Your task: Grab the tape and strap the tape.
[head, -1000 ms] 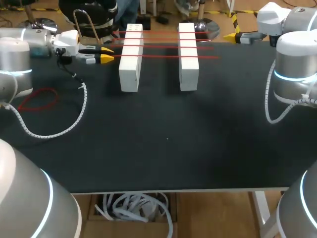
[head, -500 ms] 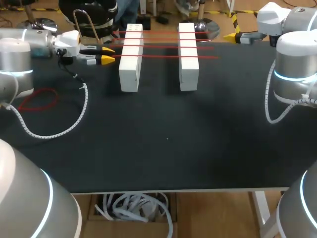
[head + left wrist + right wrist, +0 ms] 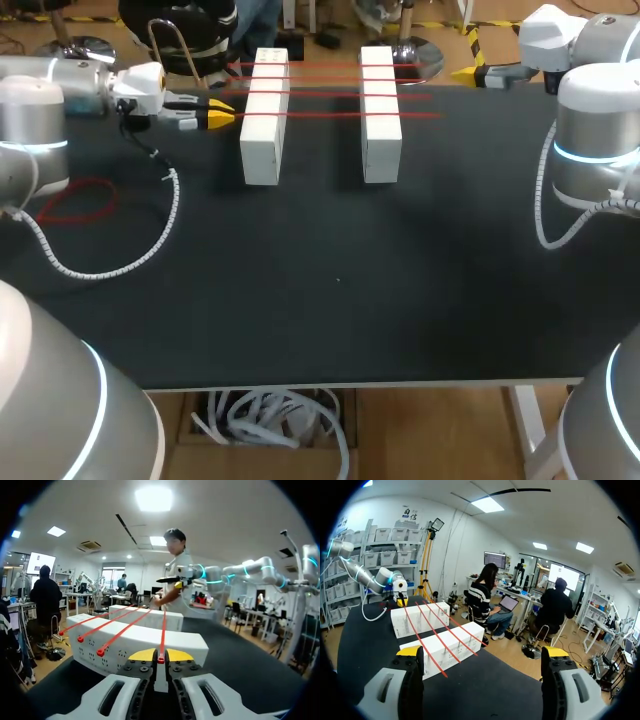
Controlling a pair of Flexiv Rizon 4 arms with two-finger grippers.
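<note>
Robotics lab. Evidence: two grey robot arms, left arm (image 3: 30, 130) and right arm (image 3: 595, 140), each with a lit ring at a joint, flank a black-topped table (image 3: 340, 280). Spiral-wrapped cable (image 3: 170, 215) trails from the left arm. Ahead of the left fingers (image 3: 217, 119): two white blocks (image 3: 263, 135) strung with red tape (image 3: 320, 96).

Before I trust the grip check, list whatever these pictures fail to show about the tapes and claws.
1. Head view: the right claw shows only one yellow tip, so its opening cannot be read there.
2. Left wrist view: the near white block hides the lower part of the far white block.
3. Right wrist view: the left claw is too small to show its hold on the red tape.
</note>
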